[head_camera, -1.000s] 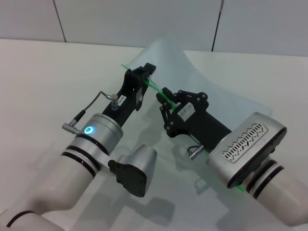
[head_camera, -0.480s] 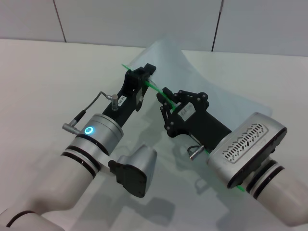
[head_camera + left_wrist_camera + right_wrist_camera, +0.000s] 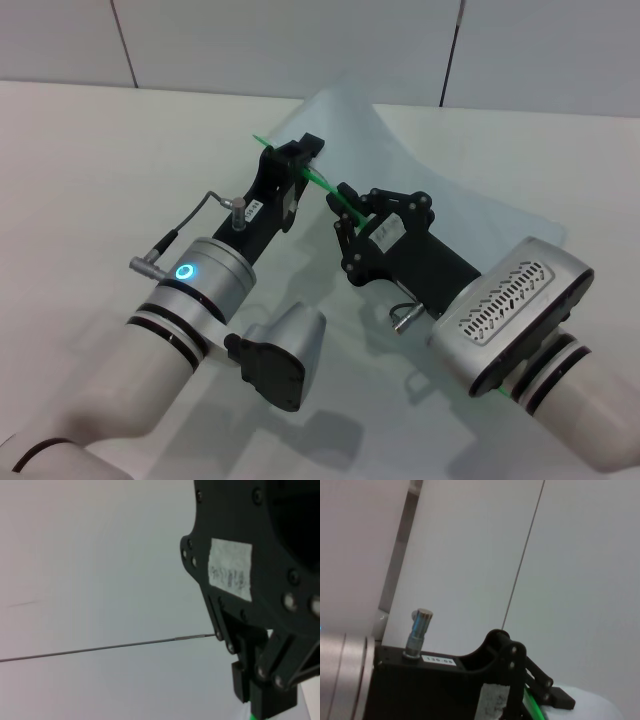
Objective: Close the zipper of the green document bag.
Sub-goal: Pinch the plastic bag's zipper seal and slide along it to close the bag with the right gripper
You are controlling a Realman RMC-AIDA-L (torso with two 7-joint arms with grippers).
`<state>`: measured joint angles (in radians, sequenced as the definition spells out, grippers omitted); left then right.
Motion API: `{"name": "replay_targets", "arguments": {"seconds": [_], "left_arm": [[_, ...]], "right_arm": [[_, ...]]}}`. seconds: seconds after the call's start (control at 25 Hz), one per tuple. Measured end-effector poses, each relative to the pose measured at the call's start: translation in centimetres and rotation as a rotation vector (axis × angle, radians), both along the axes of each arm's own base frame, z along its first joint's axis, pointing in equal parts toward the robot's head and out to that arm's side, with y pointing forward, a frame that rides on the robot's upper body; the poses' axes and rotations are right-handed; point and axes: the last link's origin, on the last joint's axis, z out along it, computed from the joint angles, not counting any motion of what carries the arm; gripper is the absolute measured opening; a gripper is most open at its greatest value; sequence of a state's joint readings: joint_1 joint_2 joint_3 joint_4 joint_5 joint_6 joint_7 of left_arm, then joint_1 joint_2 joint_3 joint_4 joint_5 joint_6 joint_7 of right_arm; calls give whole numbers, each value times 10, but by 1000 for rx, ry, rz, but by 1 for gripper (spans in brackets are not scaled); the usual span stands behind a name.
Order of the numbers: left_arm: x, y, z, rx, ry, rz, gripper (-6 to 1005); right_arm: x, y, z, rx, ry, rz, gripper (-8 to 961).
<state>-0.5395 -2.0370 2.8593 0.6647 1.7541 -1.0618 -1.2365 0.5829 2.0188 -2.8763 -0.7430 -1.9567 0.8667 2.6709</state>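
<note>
Green document bag (image 3: 440, 190): thin, limp, slick clear pouch lifted off the table (image 3: 100, 160), zipper (image 3: 322, 183) edge strung between my left gripper (image 3: 300, 160) and right gripper (image 3: 342, 200), both pinching it; likely best held by that stiffer strip.

Translucent smooth plastic green document bag (image 3: 440, 170) (faintly glossy), bright plastic zipper (image 3: 322, 182), matt white table (image 3: 90, 170)
</note>
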Motion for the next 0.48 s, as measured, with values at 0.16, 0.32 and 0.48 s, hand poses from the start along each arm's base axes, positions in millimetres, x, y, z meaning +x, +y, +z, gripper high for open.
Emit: {"name": "replay_targets", "arguments": {"seconds": [0.16, 0.32, 0.48], "left_arm": [[0, -1, 0, -2, -2, 1, 94], [0, -1, 0, -5, -12, 4, 95], [0, -1, 0, -5, -19, 5, 96]], "right_arm": [[0, 0, 0, 1, 2, 0, 74], [0, 0, 0, 1, 4, -2, 74], [2, -1, 0, 1, 4, -7, 74]]}}
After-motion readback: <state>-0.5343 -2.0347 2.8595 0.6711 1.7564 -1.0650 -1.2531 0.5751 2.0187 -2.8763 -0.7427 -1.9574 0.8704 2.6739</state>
